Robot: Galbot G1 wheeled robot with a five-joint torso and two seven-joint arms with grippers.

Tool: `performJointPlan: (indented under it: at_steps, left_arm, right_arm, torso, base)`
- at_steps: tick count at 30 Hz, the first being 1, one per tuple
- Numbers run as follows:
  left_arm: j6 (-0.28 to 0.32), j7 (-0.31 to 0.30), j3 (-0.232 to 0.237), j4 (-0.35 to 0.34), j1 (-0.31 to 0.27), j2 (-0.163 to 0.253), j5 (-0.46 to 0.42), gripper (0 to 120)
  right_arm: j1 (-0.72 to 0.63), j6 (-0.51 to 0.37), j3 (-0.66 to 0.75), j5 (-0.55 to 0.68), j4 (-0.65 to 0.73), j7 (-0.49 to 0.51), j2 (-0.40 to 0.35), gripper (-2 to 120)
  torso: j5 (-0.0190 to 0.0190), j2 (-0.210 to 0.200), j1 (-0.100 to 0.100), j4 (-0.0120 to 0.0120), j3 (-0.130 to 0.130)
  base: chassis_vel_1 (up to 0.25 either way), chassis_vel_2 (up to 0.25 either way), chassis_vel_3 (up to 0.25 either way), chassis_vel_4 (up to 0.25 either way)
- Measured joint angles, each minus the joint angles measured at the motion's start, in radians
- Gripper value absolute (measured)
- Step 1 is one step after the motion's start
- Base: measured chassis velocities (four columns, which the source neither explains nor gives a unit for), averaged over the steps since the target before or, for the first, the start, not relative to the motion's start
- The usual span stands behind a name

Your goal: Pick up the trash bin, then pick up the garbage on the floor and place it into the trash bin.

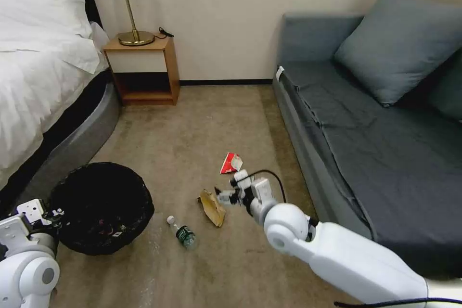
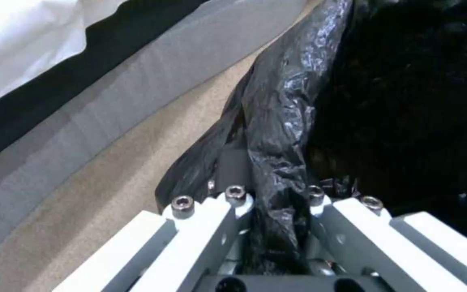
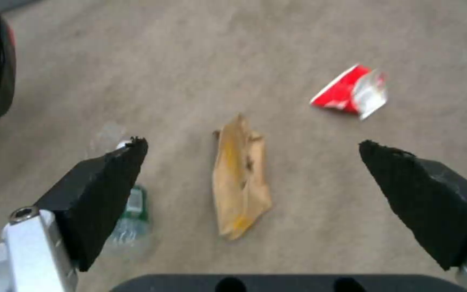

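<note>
The trash bin (image 1: 102,208), round with a wrinkly black liner, sits at the lower left beside the bed. My left gripper (image 1: 53,215) is shut on its left rim, and the left wrist view shows my left gripper (image 2: 271,194) pinching the black liner (image 2: 298,101). The garbage lies on the carpet: a crumpled gold wrapper (image 1: 212,208), a clear bottle with a green label (image 1: 184,235) and a red-and-white packet (image 1: 231,162). My right gripper (image 1: 226,196) hangs open just above the wrapper. The right wrist view shows the gripper (image 3: 252,142) straddling the wrapper (image 3: 241,182), with the packet (image 3: 352,91) and bottle (image 3: 131,211) to either side.
A bed (image 1: 38,82) with white covers runs along the left, and a grey sofa (image 1: 375,120) along the right. A wooden nightstand (image 1: 142,70) with a lamp stands against the back wall. Open carpet (image 1: 192,125) lies between them.
</note>
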Motion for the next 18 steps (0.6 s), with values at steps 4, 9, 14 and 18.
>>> performJointPlan:
  at_steps: [4, 9, 14, 18]
  left_arm:
    - [0.0, -0.001, 0.002, -0.011, 0.009, -0.008, 0.005, 3]
    - [0.0, -0.002, 0.001, -0.03, 0.017, -0.023, 0.009, 3]
    - [0.0, -0.003, 0.004, -0.05, 0.023, -0.041, 0.014, 3]
    - [0.001, -0.003, 0.006, -0.062, 0.027, -0.053, 0.018, 3]
  right_arm:
    - [0.016, 0.023, -0.023, 0.002, -0.07, -0.03, 0.041, 100]
    - [0.055, 0.059, -0.079, 0.008, -0.189, -0.077, 0.091, 99]
    - [0.085, 0.121, -0.154, -0.005, -0.34, -0.14, 0.142, 99]
    - [0.102, 0.175, -0.198, -0.015, -0.421, -0.182, 0.186, 99]
  torso:
    - [-0.0001, 0.0, 0.0, 0.0001, 0.0]
    - [-0.0003, 0.0, 0.0, 0.0001, 0.0]
    - [-0.0002, 0.0, 0.0, 0.0, 0.0]
    - [-0.0001, 0.0, 0.0, -0.0001, 0.0]
  base:
    - [0.0, 0.0, 0.0, 0.0]
    - [0.0, 0.0, 0.0, 0.0]
    - [0.0, 0.0, 0.0, 0.0]
    - [0.0, 0.0, 0.0, 0.0]
